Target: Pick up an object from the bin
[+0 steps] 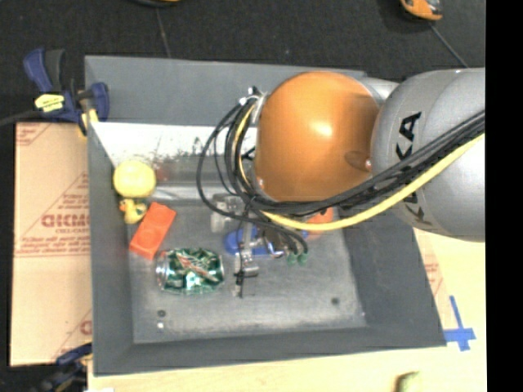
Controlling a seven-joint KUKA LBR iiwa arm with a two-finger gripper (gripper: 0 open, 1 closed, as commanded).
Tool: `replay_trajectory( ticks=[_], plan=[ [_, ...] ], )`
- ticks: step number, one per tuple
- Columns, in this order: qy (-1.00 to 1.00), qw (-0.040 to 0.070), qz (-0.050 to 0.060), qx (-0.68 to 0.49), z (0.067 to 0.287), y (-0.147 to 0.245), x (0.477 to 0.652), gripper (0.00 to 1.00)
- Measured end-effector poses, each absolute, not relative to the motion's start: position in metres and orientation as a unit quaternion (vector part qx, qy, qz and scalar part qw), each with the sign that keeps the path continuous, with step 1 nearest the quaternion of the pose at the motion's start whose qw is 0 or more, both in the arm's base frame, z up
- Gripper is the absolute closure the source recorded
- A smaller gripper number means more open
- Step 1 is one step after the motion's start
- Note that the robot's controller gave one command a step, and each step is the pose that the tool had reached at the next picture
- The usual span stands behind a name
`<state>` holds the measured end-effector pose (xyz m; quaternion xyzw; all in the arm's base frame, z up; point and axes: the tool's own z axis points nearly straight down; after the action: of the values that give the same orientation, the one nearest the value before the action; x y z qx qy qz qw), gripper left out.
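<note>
Camera view: the grey arm [433, 162] enters from the right, and its rounded orange cover [315, 137] sits above the middle of the grey metal bin [270, 333]. Black and yellow cables [219, 141] loop off the cover's left side. The end effector [242, 269] hangs below the cover, low over the bin floor near the centre. Its tip is just beside the right edge of a crushed green can [190, 269]; contact cannot be judged. Whether the end effector is wide or narrow cannot be told, since the wrist and cables hide most of it, and nothing is seen held in it. The can lies on its side on the floor, left of centre, and is the nearest thing to the tip. A small blue piece [234, 240] lies close behind the tip, partly hidden. A small green piece [299, 256] lies to the right of it. An orange block [153, 229] rests up-left of the can, near it. A yellow ball [133, 178] sits in the far left corner, with a small yellow piece [130, 211] between ball and block.
</note>
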<state>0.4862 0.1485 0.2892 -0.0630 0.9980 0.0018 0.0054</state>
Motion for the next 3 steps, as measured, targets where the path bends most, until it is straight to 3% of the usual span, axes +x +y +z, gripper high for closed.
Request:
replay_trajectory(
  ticks=[1, 2, 3],
  plan=[
    [1.000, 0.008, 0.003, 0.011, 0.276, 0.145, 0.509, 0.00],
    [1.000, 0.005, 0.001, -0.028, 0.204, 0.110, 0.492, 0.00],
    [0.999, 0.012, 0.005, 0.050, 0.177, 0.144, 0.480, 0.00]
  ],
)
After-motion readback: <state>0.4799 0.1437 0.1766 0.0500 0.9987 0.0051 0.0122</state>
